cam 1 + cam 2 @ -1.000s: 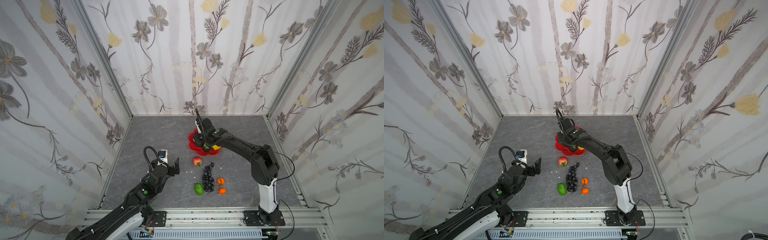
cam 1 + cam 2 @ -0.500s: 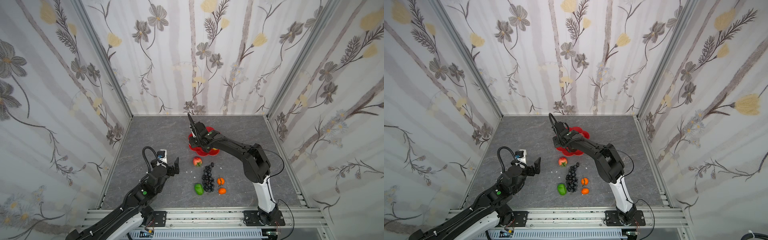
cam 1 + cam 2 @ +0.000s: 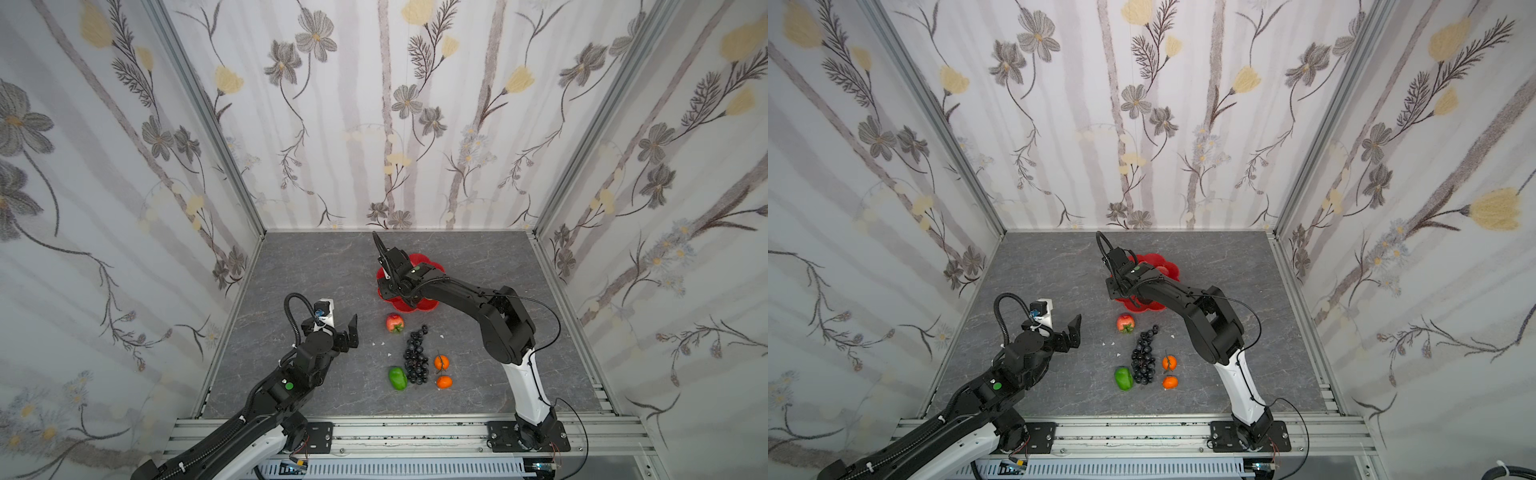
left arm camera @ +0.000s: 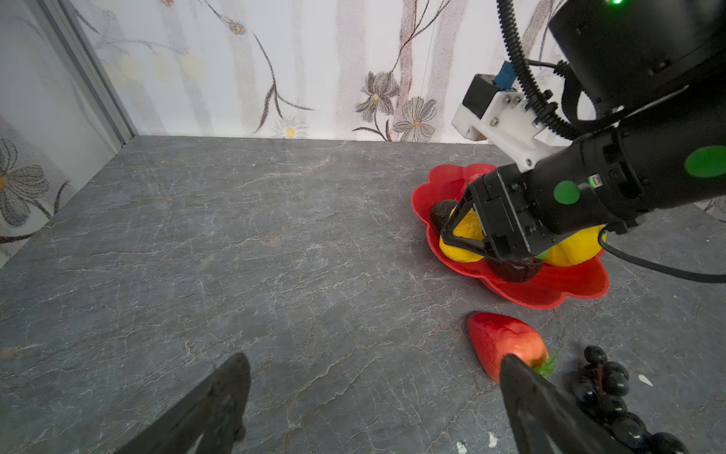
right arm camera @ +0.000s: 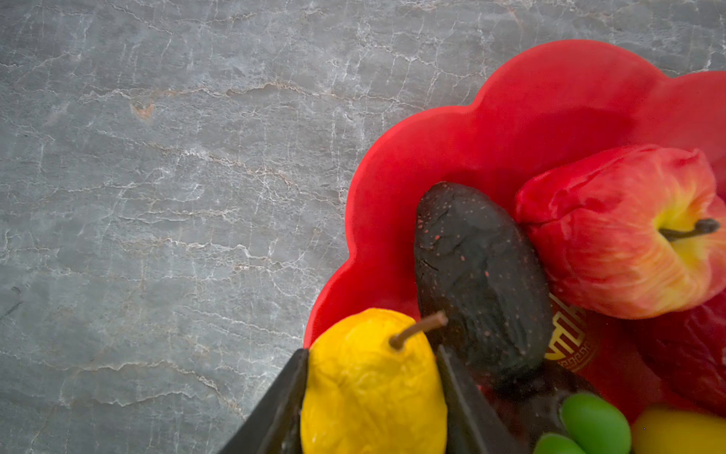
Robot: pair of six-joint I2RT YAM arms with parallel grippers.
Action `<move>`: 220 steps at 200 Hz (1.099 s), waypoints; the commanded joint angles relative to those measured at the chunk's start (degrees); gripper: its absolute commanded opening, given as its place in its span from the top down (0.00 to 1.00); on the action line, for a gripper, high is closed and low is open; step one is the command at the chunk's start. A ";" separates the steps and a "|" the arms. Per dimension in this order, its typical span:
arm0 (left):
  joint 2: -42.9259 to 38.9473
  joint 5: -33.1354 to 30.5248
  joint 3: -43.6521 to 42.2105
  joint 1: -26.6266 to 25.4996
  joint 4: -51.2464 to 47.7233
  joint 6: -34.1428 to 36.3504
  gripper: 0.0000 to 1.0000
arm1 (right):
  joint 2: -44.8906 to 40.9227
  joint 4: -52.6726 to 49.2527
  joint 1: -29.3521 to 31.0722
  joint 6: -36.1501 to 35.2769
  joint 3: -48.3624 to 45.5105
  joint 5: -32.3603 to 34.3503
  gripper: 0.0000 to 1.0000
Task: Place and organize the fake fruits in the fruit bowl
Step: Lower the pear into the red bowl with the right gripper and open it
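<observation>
The red scalloped fruit bowl [image 3: 429, 306] [image 3: 1152, 307] [image 4: 550, 293] [image 5: 530, 118] sits mid-table. My right gripper [image 3: 395, 289] [image 4: 463, 239] [image 5: 373, 353] is low over the bowl's left edge, shut on a yellow pear [image 5: 373, 389]. Beside the pear in the bowl lie a dark avocado [image 5: 479, 275], a red apple [image 5: 628, 232], a green piece [image 5: 593, 424] and another yellow fruit [image 4: 573, 247]. On the table in front lie a red strawberry [image 3: 395, 323] [image 4: 506, 346], a black grape bunch [image 3: 417, 357], a green pepper [image 3: 397, 377] and two oranges [image 3: 441, 362]. My left gripper [image 3: 334, 328] [image 4: 375, 365] hovers open left of the strawberry.
Floral walls with metal corner posts close in the grey stone table [image 3: 324, 270] on three sides. Small white crumbs [image 3: 380, 343] lie near the grapes. The right arm's elbow [image 3: 505, 328] stands right of the loose fruits.
My right gripper has shifted left across the bowl to its left edge, with the wrist turned. The left arm and the loose fruits have not moved.
</observation>
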 commanded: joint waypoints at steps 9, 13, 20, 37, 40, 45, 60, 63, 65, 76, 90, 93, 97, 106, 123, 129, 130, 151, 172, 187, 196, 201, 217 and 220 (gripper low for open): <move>-0.10 -0.90 -0.20 0.06 0.84 0.05 0.00 | 0.45 1.29 -0.05 0.38 0.57 1.72 0.50; -0.15 -0.93 -0.16 0.10 0.92 0.06 0.00 | 0.56 1.28 -0.04 0.37 0.63 1.69 0.49; -0.19 -0.93 -0.14 0.06 0.74 0.06 0.00 | 0.62 1.17 -0.08 0.38 0.70 1.81 0.49; -0.36 -1.09 -0.15 0.11 0.74 0.10 0.00 | 0.66 1.11 -0.04 0.38 0.77 2.02 0.45; -0.44 -1.07 -0.15 0.06 0.62 0.14 0.00 | 0.61 1.05 -0.04 0.38 0.71 2.08 0.44; -0.53 -1.13 -0.14 0.11 0.44 0.14 0.00 | 0.57 1.02 -0.06 0.38 0.64 2.13 0.43; -0.84 -1.52 -0.15 0.10 0.36 0.23 0.00 | 0.41 0.93 -0.06 0.38 0.63 2.28 0.41; -0.95 -1.53 -0.14 0.08 0.28 0.30 0.00 | 0.35 0.91 -0.05 0.38 0.63 2.24 0.41; -0.97 -1.56 -0.14 0.10 0.19 0.29 0.00 | 0.36 0.88 -0.04 0.38 0.66 2.25 0.40; -1.31 -1.61 -0.20 0.15 0.14 0.32 0.00 | 0.21 0.93 -0.04 0.38 0.63 2.28 0.40; -1.59 -1.64 -0.30 0.06 0.13 0.32 0.00 | 0.12 1.00 -0.06 0.38 0.66 2.29 0.40; -1.60 -1.68 -0.30 0.08 0.09 0.32 0.00 | 0.09 0.97 -0.04 0.42 0.64 2.27 0.40; -1.60 -1.66 -0.32 0.08 0.13 0.32 0.00 | 0.07 0.93 -0.04 0.43 0.63 2.29 0.40; -1.64 -1.68 -0.23 0.03 0.17 0.32 0.00 | -0.09 0.80 -0.09 0.46 0.64 2.20 0.39; -1.60 -1.68 -0.24 0.11 0.13 0.30 0.00 | -0.61 0.63 1.62 0.42 0.66 2.11 0.40; -1.60 -1.70 -0.27 0.11 0.13 0.32 0.00 | -0.88 0.45 1.63 0.46 0.64 2.11 0.40; -1.60 -1.69 -0.30 0.11 0.17 0.32 0.00 | -0.91 0.47 1.63 0.47 0.64 2.07 0.40; -1.21 -1.60 -0.29 0.11 0.38 0.23 0.00 | -2.38 0.09 1.81 0.38 0.34 2.24 0.40; -0.48 -1.42 -0.03 0.11 0.34 0.06 0.00 | -4.23 -0.71 1.98 0.12 -0.26 3.08 0.39; 0.22 -1.24 0.25 0.06 0.22 -0.12 0.00 | -5.64 -0.83 1.98 0.11 -1.21 3.91 0.37; 0.59 -1.08 0.40 0.08 0.22 -0.12 0.00 | -6.35 -0.83 2.03 0.06 -1.79 4.47 0.35; 0.83 -1.00 0.45 0.11 0.26 -0.12 0.00 | -6.56 -0.92 2.01 0.12 -1.90 4.71 0.35; 1.04 -0.85 0.47 0.11 0.31 -0.12 0.00 | -7.19 -1.91 2.00 0.15 -2.23 5.57 0.34; 1.12 -0.89 0.47 0.11 0.38 -0.12 0.00 | -7.36 -2.03 2.03 0.27 -2.34 5.62 0.34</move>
